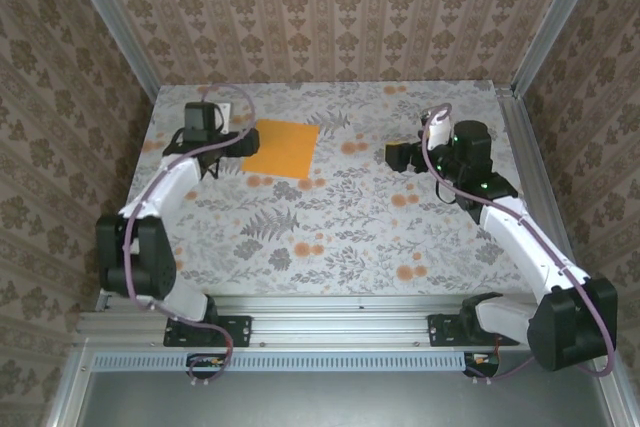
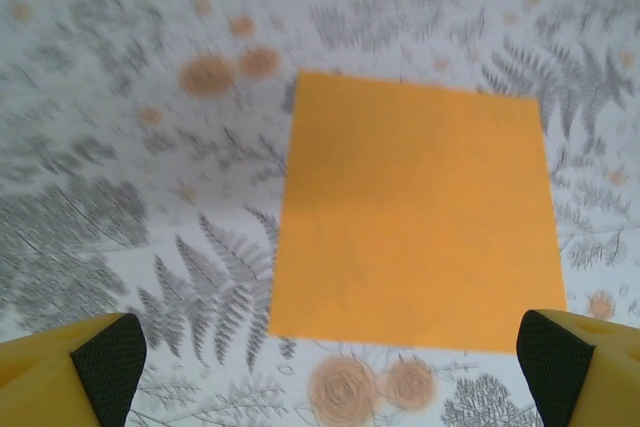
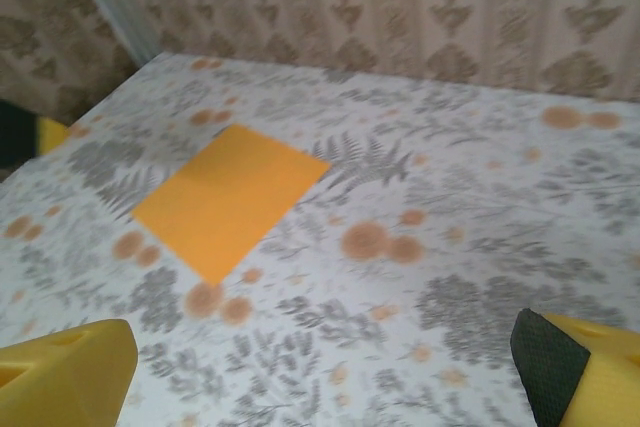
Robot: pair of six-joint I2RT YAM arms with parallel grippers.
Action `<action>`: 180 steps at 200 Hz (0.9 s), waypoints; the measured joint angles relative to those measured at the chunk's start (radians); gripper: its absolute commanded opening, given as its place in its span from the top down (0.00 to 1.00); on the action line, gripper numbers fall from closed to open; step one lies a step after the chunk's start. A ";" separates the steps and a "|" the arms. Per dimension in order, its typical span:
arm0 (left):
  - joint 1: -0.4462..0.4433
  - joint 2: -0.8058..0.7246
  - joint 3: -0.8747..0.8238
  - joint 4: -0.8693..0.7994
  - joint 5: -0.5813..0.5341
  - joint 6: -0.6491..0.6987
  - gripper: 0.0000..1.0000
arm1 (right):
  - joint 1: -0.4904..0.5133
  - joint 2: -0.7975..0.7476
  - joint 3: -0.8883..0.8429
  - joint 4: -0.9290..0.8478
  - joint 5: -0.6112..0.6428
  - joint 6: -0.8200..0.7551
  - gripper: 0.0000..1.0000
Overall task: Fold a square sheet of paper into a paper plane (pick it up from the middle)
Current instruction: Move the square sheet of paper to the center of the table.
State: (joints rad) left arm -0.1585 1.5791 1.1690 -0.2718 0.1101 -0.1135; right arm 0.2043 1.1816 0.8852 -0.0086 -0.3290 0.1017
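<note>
The left claw [image 1: 236, 144] stands wide open and holds nothing. In its wrist view the left claw [image 2: 331, 365] shows two yellow fingers with dark pads [image 2: 103, 362] at the bottom corners, far apart. The sheet [image 2: 415, 212] lies flat on the table [image 2: 120, 247] just ahead of the gap between them, and its near edge is not touching either pad. From above, the sheet [image 1: 281, 148] sits in the far left part of the table [image 1: 330, 237], just beside the left claw's tips. That view cannot settle whether they touch its left edge, since the dark fingers merge with the cable there.

The right claw [image 1: 402, 157] is also spread wide and empty, and it is well apart from the sheet, over the far right part of the table. In its wrist view the right claw [image 3: 320, 367] has one finger in each bottom corner, and the sheet [image 3: 230, 197] lies away to the left, flat and uncreased.

Both wrist views cut the fingers off at the lower edge, so only their tips show. The printed leaves and orange spots blur towards the far side of the left wrist view. Patterned walls [image 1: 330, 7] close the table in on three sides.
</note>
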 measured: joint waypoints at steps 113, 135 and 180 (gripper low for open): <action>-0.112 0.570 0.527 -0.325 -0.014 -0.098 0.01 | 0.087 0.187 0.110 -0.056 0.010 0.073 0.00; -0.127 0.620 0.565 -0.358 -0.036 -0.106 0.01 | 0.090 0.208 0.118 -0.055 0.010 0.090 0.00; -0.150 0.671 0.607 -0.392 -0.063 -0.121 0.00 | 0.098 0.252 0.134 -0.055 0.010 0.117 0.00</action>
State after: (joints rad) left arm -0.3080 2.2505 1.7756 -0.6640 0.0471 -0.2344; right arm 0.3023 1.4334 1.0195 -0.0631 -0.3195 0.2184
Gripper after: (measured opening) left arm 0.996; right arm 0.999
